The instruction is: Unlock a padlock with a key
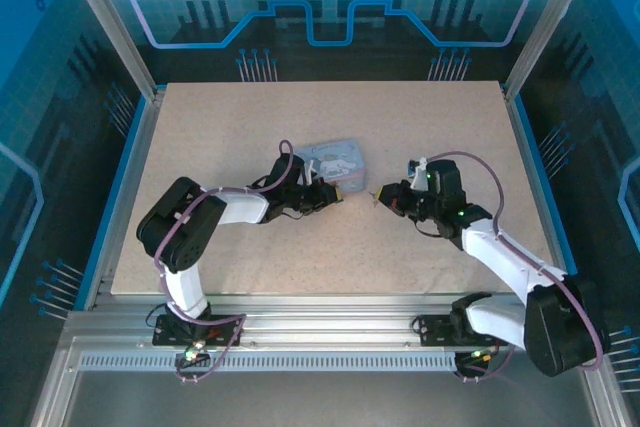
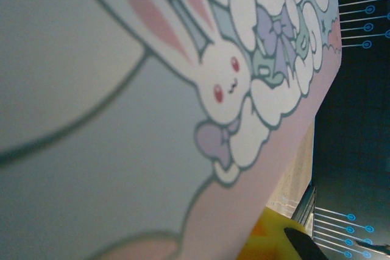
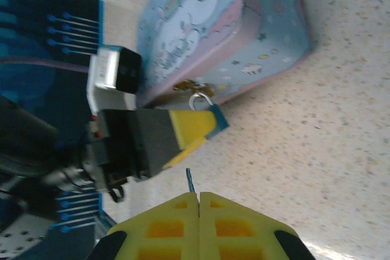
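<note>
Near middle of table (image 1: 250,247), against near side of tin (image 1: 335,159) — padlock (image 3: 198,99), tiny, stiff metal, probably swings loose on its ring. Left gripper (image 3: 210,123) pinched near closed, tip right at that ring; can't tell if it's actually got it. Right gripper (image 3: 198,198) clamped tight on key (image 3: 189,181), thin sliver poking out. Key's light, slick, likely twists easy — you'd want hold on head, blade free. Steady padlock by body.

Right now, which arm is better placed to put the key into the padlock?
Right: the right gripper is shut on the key, aimed at the padlock; the left gripper sits against the tin.
</note>
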### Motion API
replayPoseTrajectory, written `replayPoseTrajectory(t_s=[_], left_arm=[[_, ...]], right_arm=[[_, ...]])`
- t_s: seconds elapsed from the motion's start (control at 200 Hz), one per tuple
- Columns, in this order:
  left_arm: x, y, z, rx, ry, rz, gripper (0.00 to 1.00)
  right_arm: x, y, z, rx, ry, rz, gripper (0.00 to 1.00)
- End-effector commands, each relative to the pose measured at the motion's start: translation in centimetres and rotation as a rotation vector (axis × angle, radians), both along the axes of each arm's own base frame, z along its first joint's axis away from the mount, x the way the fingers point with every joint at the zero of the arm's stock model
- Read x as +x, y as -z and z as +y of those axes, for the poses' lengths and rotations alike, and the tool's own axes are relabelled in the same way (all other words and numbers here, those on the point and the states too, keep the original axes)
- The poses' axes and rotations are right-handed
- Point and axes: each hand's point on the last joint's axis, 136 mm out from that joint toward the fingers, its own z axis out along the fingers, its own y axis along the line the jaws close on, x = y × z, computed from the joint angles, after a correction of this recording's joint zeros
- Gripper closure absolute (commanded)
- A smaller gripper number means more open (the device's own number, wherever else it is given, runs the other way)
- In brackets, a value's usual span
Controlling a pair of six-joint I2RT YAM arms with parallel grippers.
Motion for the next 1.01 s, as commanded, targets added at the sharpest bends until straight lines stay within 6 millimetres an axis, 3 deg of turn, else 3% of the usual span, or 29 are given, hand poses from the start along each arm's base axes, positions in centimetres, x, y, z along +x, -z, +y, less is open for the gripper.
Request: replayPoseTrajectory(t_s=[0.0, 0.25, 0.6, 1.001], left_arm=[[0.7, -2.7, -0.7, -0.078, 0.017, -0.043, 0.99], [0.8, -2.7, -0.8, -0.089, 0.016, -0.039, 0.99], [0.9, -3.1, -0.8, -0.119, 0.010, -0.043, 0.99], [0.8, -3.0, -0.8, -0.124, 0.013, -0.037, 0.99]], right_arm=[[0.2, -1.6, 0.6, 0.125, 0.025, 0.015, 1.00], [-0.3, -1.8, 1.0, 0.221, 0.084, 0.060, 1.00], [-1.0, 2.5, 3.3, 0.283, 0.097, 0.115, 1.00], [-0.4, 3.2, 3.9, 0.295, 0.139, 0.095, 1.00]])
